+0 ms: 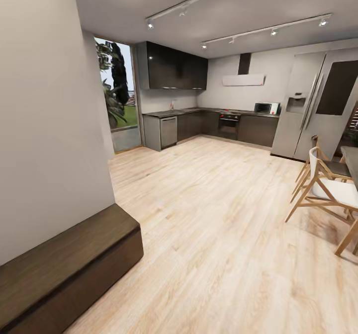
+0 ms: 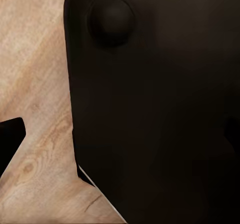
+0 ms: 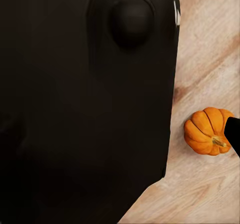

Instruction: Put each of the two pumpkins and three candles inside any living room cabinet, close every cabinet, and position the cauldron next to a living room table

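Note:
A small orange ribbed pumpkin (image 3: 206, 132) lies on the pale wood floor in the right wrist view, partly covered by one dark fingertip (image 3: 234, 134) of my right gripper. That finger sits at the frame's edge with nothing gripped, and the other finger is only a faint outline against the robot's black body (image 3: 85, 109). My left gripper shows one dark finger (image 2: 10, 144) at the frame's edge over bare floor, holding nothing. The long low dark-brown cabinet (image 1: 64, 269) stands against the wall at the lower left of the head view, its fronts shut.
Ahead is a kitchen with dark cupboards (image 1: 174, 68), an oven (image 1: 228, 125) and a steel fridge (image 1: 318, 105). Wooden chairs (image 1: 325, 190) and a dark dining table's edge (image 1: 351, 162) stand at the right. Open wood floor (image 1: 209, 214) stretches between.

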Tool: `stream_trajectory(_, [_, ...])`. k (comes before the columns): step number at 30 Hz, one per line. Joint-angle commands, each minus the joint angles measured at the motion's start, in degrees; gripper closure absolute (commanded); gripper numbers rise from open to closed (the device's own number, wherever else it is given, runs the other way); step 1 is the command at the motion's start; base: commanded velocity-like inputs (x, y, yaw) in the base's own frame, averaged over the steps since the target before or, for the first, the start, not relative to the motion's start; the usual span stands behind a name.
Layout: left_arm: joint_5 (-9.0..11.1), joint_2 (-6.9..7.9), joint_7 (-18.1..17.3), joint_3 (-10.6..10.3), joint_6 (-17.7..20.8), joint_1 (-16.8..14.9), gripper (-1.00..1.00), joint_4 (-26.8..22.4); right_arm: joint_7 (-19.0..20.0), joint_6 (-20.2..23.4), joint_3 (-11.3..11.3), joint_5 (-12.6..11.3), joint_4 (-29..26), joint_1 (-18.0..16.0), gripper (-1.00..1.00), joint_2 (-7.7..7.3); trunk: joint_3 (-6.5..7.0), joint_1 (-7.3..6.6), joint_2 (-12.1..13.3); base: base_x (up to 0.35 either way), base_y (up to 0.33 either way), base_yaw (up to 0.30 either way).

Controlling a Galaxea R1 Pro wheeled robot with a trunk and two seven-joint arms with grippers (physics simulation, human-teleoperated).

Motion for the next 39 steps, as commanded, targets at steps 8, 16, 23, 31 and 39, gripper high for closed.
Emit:
stream_trajectory(8, [0.4, 0.39, -0.2, 0.2, -0.2, -0.3, -1.00, -0.5, 0.3, 1.0, -0.1, 0.1, -0.1, -0.5, -1.00, -0.16, -0.03, 0.00, 0.0, 0.000, 0.000, 0.000])
stream_trajectory(16, [1.1, 0.11, -0.2, 0.3, -1.8, -0.3, -1.00, -0.5, 0.3, 0.8, -0.1, 0.1, -0.3, -0.8, -1.00, -0.17, 0.15, -0.22, 0.4, 0.000, 0.000, 0.000])
stream_trajectory(23, [3.1, 0.13, -0.2, 0.7, -2.8, -0.3, -1.00, -0.5, 0.3, 0.7, 0.0, 0.1, -0.3, -0.8, -1.00, -0.18, 1.41, -1.76, 3.2, 0.000, 0.000, 0.000])
stream_trajectory(31, [5.2, 0.25, -0.2, 0.9, -2.9, -0.3, -1.00, -0.5, 0.4, 0.7, 0.0, 0.1, -0.3, -0.8, -1.00, -0.16, 2.84, -3.52, 6.4, 0.000, 0.000, 0.000])
stream_trajectory(39, [5.3, 0.26, -0.2, 0.9, -2.9, -0.3, -1.00, -0.5, 0.4, 0.6, 0.0, 0.2, -0.3, -0.8, -1.00, -0.10, 4.28, -5.27, 9.6, 0.000, 0.000, 0.000])
